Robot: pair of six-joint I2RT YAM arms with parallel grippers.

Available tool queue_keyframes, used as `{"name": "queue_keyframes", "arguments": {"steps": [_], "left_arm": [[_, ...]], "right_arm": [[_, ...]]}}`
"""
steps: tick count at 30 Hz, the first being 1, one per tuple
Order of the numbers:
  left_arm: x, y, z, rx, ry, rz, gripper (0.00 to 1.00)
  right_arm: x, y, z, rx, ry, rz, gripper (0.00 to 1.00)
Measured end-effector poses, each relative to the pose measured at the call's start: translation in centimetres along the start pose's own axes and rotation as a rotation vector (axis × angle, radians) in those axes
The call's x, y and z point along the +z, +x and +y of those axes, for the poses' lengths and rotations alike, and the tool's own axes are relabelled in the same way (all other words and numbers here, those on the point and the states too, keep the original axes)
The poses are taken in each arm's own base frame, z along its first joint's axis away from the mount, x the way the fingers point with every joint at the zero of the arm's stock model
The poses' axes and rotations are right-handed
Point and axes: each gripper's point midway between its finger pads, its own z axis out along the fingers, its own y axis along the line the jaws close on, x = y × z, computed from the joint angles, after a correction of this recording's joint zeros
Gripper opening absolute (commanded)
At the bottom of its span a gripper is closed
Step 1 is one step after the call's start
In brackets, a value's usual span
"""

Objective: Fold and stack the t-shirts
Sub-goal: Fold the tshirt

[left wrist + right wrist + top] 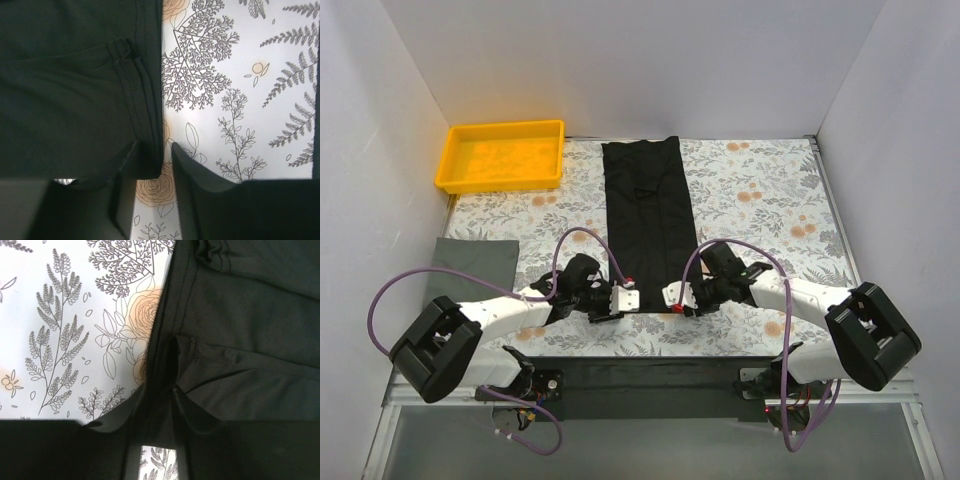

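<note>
Down the table's [770, 200] middle lies the black t-shirt [648, 210], folded into a long strip. From above, both arms meet its near corners. Only the wrist views show the right gripper [172, 390] and the left gripper [152, 150] with fingers [187, 170] apart, straddling the edge.

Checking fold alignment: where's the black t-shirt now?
Top view: the t-shirt lies as a long strip down the table centre, far end beside the yellow tray, near end between the left gripper and right gripper.
</note>
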Motion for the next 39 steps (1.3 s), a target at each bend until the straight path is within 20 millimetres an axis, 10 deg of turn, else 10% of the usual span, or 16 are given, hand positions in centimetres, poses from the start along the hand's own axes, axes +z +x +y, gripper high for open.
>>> {"name": "queue_keyframes", "arguments": {"steps": [4,9,20,27,31,39], "left_arm": [[0.1,0.2,0.1,0.024,-0.003,0.007,0.01],[0.0,0.0,0.0,0.016,0.009,0.01,0.0],[-4.1,-4.7,-4.4,-0.048,0.225,-0.061,0.0],[-7.4,-8.4,-4.9,-0.077,0.199,-0.163,0.0],[-7.7,-8.8,-2.6,-0.119,0.154,-0.16,0.0],[-8.1,-8.2,8.5,-0.234,0.016,-0.166,0.0]], "right_arm": [[0.3,-0.1,-0.1,-0.016,0.003,0.007,0.18],[0.4,-0.4,0.0,-0.03,0.001,0.034,0.01],[-1.7,-4.7,6.0,0.072,-0.2,0.075,0.01],[-4.7,-8.5,4.1,0.065,-0.154,0.007,0.01],[-5.5,-9.8,0.2,0.064,-0.097,-0.009,0.01],[-6.5,-8.2,-6.8,0.08,-0.003,0.018,0.01]]}}
